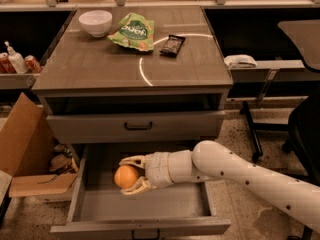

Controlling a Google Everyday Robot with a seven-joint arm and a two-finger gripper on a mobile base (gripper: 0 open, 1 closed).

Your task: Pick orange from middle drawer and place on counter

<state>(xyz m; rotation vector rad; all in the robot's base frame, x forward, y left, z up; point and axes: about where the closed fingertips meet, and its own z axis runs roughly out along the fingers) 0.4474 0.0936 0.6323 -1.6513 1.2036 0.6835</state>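
Note:
The orange (125, 176) is a small round fruit inside the open middle drawer (145, 209), a deep grey tray pulled out below the cabinet. My gripper (129, 176) reaches in from the right on a white arm, and its two pale fingers (131, 160) close above and below the orange, holding it over the drawer floor. The counter (100, 64) is the grey-brown wood-grain top above, with a curved white arc streak.
On the counter stand a white bowl (95, 22), a green snack bag (132, 32) and a dark packet (172, 45). A shut drawer front with a black handle (138, 126) sits above the open drawer. A cardboard box (25, 154) stands left, a chair base (300, 129) right.

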